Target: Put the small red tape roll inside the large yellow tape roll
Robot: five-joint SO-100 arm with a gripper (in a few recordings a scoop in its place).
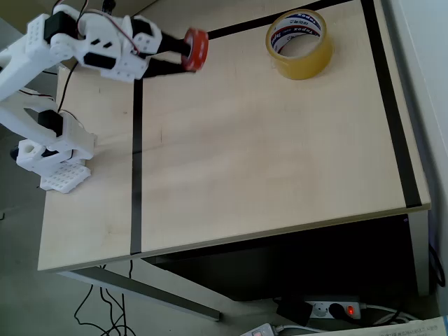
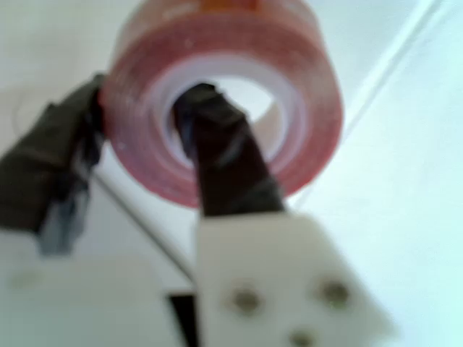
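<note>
end effector (image 1: 183,54) pinches the small red tape roll (image 1: 196,49) through its wall, one finger in the core; slippage could drop it short of the large yellow tape roll (image 1: 299,43) on the bench (image 1: 266,154).

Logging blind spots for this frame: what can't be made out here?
- Overhead view: print on the large yellow tape roll core is too small to read.
- Overhead view: the table runs off the top edge.
- Wrist view: the small red tape roll and one gripper finger through its core are blurred; the roll hides the fingertip.
</note>
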